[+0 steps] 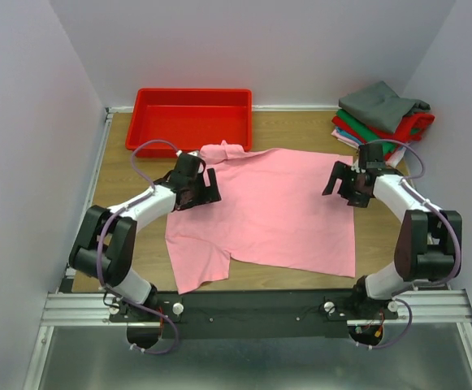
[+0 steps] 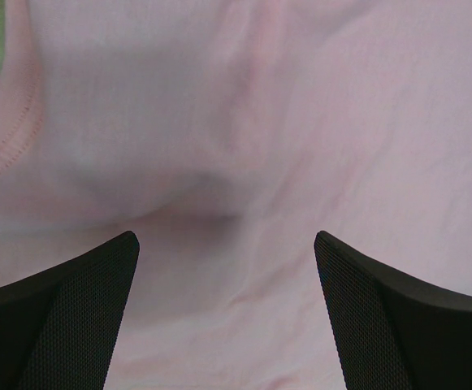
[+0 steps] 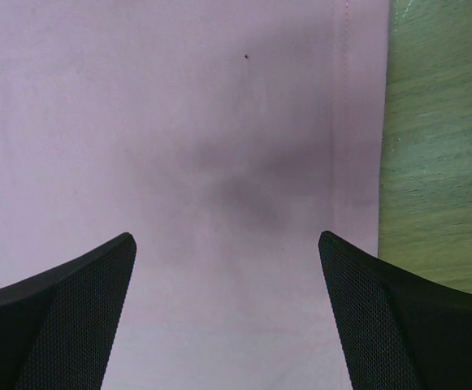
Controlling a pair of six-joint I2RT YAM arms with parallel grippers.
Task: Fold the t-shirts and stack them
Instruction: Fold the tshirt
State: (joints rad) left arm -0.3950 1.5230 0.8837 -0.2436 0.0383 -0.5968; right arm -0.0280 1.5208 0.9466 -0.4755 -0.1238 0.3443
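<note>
Left end effector (image 1: 209, 185) and right end effector (image 1: 339, 180) both stood released, jaws spread wide and gripping nothing, each hanging over the pink shirt (image 1: 276, 213).

That shirt was plain light pink, short-sleeved, and lay spread nearly flat in the middle of the counter (image 1: 300, 123), with soft wrinkles. One sleeve was bunched at the far left beside the tray (image 1: 188, 96), and the other splayed at the near left towards the arm bases. Its long axis ran left to right. The sleeves and shoulders were at the left under the left end effector, and the straight hem was at the right, just past the right end effector. A folded stack (image 1: 382, 114) sat in the far right corner, apart from the pink shirt: grey on top, then red and green, with pale cloth lowest.

Only the top view showed the whole outline, the tray and the stack. The left wrist view showed what it could not: a curved, stitched edge at the left and a shallow fold in the cloth ahead of the black fingers (image 2: 57, 325). The right wrist view showed the hem's stitch line, a tiny dark speck on the cloth, and bare wood beyond the hem.
</note>
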